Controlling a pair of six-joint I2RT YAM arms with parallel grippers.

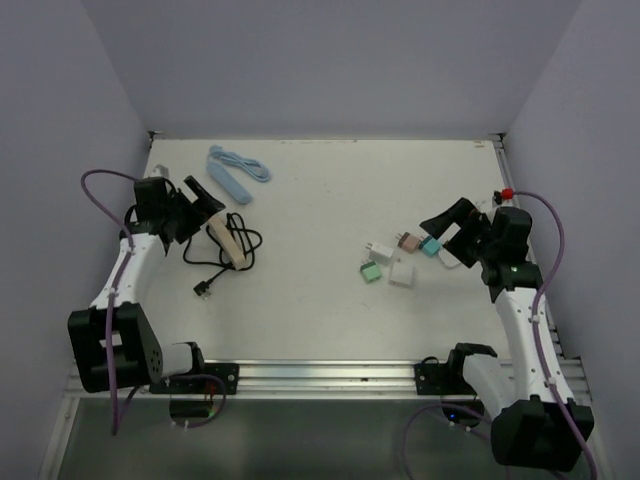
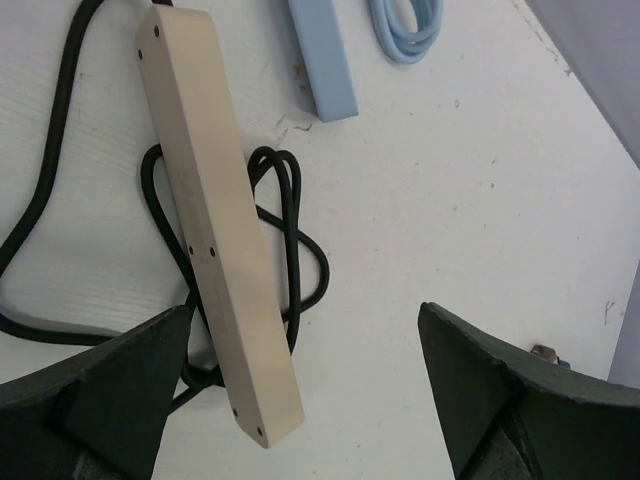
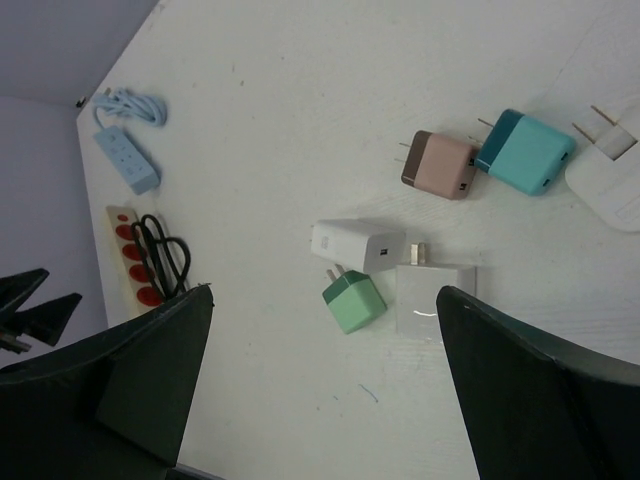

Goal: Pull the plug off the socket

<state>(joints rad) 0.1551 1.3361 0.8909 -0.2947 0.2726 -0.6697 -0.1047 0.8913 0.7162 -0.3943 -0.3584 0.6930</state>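
A beige socket strip (image 1: 229, 243) lies at the left of the table, tangled in its black cord (image 1: 247, 240). In the left wrist view the beige socket strip (image 2: 215, 220) shows a plain face with screw holes, its near end just inside my left finger. My left gripper (image 2: 310, 400) is open and holds nothing; in the top view the left gripper (image 1: 207, 212) sits right beside the strip. The right wrist view shows red sockets (image 3: 135, 262) on the strip. Several loose plugs lie at the right, among them a green plug (image 3: 354, 300) and a white plug (image 3: 358, 243). My right gripper (image 3: 325, 390) hangs open above them.
A light blue strip (image 1: 228, 180) with its coiled blue cable (image 1: 250, 162) lies at the back left. The black cord's own plug (image 1: 200, 290) rests toward the front. A pink-brown plug (image 3: 440, 163), a teal plug (image 3: 525, 150) and a white plug (image 3: 605, 170) lie near the right edge.
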